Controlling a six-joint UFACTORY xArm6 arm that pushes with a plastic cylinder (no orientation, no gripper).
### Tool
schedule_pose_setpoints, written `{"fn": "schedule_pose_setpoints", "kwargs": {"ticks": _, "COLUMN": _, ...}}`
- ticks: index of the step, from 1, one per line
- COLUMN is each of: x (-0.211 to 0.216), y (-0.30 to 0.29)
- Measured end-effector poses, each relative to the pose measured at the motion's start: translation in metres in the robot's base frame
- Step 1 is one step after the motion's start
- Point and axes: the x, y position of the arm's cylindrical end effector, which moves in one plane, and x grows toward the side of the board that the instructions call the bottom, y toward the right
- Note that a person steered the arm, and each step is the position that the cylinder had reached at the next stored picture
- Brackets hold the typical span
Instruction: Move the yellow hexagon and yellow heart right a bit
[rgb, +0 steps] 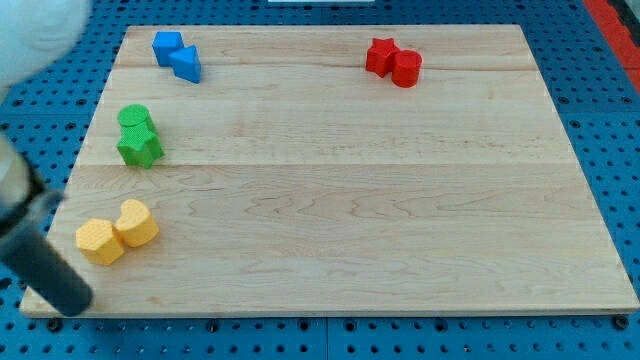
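Observation:
The yellow hexagon lies near the board's bottom-left corner. The yellow heart touches it on its upper right. My tip is at the end of the dark rod that slants in from the view's left edge. The tip sits below and slightly left of the hexagon, a short gap away, near the board's bottom-left corner.
The wooden board rests on a blue pegboard. A blue cube and blue triangle sit top left. A green cylinder and green star sit at the left. A red star and red cylinder sit top right.

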Motion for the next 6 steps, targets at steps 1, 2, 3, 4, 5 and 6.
{"fn": "schedule_pose_setpoints", "kwargs": {"ticks": 1, "x": -0.037, "y": 0.0}}
{"fn": "schedule_pose_setpoints", "kwargs": {"ticks": 2, "x": -0.044, "y": 0.001}}
{"fn": "schedule_pose_setpoints", "kwargs": {"ticks": 3, "x": -0.044, "y": 0.024}}
{"fn": "schedule_pose_setpoints", "kwargs": {"ticks": 4, "x": -0.037, "y": 0.009}}
{"fn": "schedule_pose_setpoints", "kwargs": {"ticks": 5, "x": -0.05, "y": -0.06}}
{"fn": "schedule_pose_setpoints", "kwargs": {"ticks": 6, "x": -0.068, "y": -0.024}}
